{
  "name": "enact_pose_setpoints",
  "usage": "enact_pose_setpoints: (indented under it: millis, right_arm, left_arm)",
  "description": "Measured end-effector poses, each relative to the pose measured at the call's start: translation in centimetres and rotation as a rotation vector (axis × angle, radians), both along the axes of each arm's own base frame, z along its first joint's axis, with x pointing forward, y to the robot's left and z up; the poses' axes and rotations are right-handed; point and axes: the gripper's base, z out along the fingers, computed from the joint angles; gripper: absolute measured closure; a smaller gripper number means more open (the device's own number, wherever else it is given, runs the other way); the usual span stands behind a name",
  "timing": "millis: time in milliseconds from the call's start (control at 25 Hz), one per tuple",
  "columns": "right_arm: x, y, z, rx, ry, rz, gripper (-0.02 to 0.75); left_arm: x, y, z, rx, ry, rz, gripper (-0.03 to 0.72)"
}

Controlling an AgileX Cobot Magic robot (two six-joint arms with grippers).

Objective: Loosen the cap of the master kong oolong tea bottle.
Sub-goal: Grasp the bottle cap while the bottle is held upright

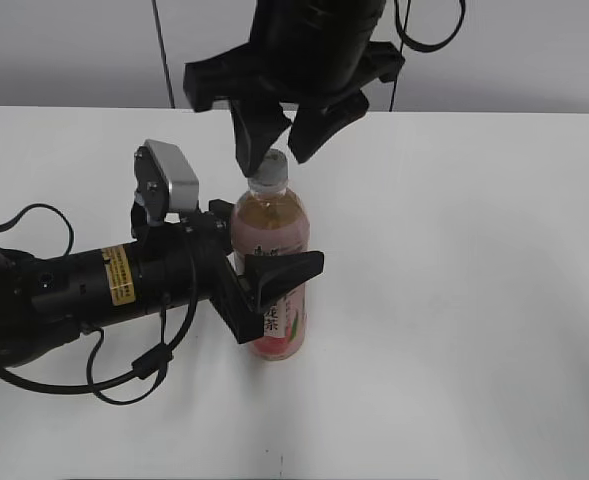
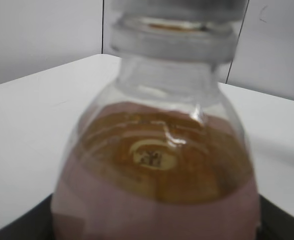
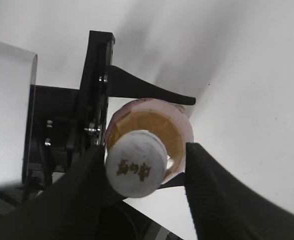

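Observation:
The master kong oolong tea bottle stands upright on the white table, with amber-pink tea and a pink label. My left gripper is shut on its body at label height. The bottle fills the left wrist view, with the cap's lower edge at the top. The white cap has a mark on top in the right wrist view. My right gripper hangs just above it, open. In the right wrist view its fingers straddle the cap: the left finger is against it, the right finger stands apart.
The white table spreads around the bottle, with a grey wall behind. My left arm and its cables lie across the table's left side. The silver left wrist camera housing stands just left of the bottle's shoulder.

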Motion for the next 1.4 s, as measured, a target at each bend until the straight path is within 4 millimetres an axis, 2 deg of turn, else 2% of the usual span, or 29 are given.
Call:
enact_pose_setpoints:
  millis: [280,600,1400]
  right_arm:
    - [-0.6,0.9,1.2,-0.003,-0.061,0.035,0.351]
    - [-0.9,1.2,1.2,-0.009,-0.068,0.056,0.351]
    - [-0.4,1.2,-0.4,-0.070,-0.065,0.069,0.358]
  left_arm:
    - [0.0,0.0,0.0,0.000,0.000,-0.001,0.246]
    - [0.0,0.0,0.0,0.000,0.000,-0.001,0.246]
    - [0.0,0.0,0.0,0.000,0.000,-0.001,0.246]
